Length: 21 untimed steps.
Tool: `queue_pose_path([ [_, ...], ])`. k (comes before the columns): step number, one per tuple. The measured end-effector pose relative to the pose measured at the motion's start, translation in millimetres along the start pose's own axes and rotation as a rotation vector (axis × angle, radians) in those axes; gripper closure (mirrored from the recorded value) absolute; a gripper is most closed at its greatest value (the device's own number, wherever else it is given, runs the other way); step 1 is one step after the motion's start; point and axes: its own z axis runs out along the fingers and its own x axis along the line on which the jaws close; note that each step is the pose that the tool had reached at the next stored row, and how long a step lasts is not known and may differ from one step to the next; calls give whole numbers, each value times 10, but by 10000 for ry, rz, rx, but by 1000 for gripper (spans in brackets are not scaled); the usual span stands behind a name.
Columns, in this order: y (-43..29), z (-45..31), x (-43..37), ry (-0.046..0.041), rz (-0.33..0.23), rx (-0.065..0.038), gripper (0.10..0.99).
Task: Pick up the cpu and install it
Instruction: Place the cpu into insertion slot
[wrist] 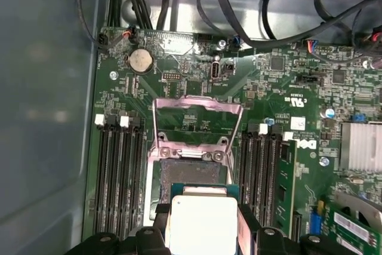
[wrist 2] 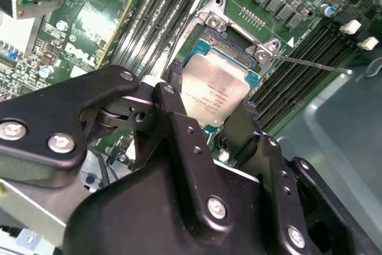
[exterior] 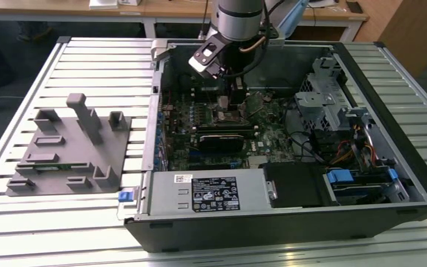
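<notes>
Fingers (wrist 2: 179, 125) of matte black, studded with bright screws, pinch the cpu (wrist 2: 213, 91) by two opposite edges; the gripper (wrist 2: 209, 114) is closed only to the chip's width. In the second wrist view the square, silvery-white lid tilts over the socket (wrist 2: 231, 43), though whether it touches the contacts is hard to tell. The first wrist view adds the thin metal load frame (wrist: 197, 120), swung open beyond the socket, and ribbed black memory slots (wrist: 119, 177). The exterior view shows the grey fixture (exterior: 69, 147) outside the open case (exterior: 288, 231).
</notes>
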Motion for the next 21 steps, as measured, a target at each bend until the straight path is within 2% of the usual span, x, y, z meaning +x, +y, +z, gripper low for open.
queue_pose_path([
  [6,1,101,2,-1,10,0,557],
  [11,4,154,7,-17,318,6,557],
  [21,15,264,24,-14,163,3,557],
])
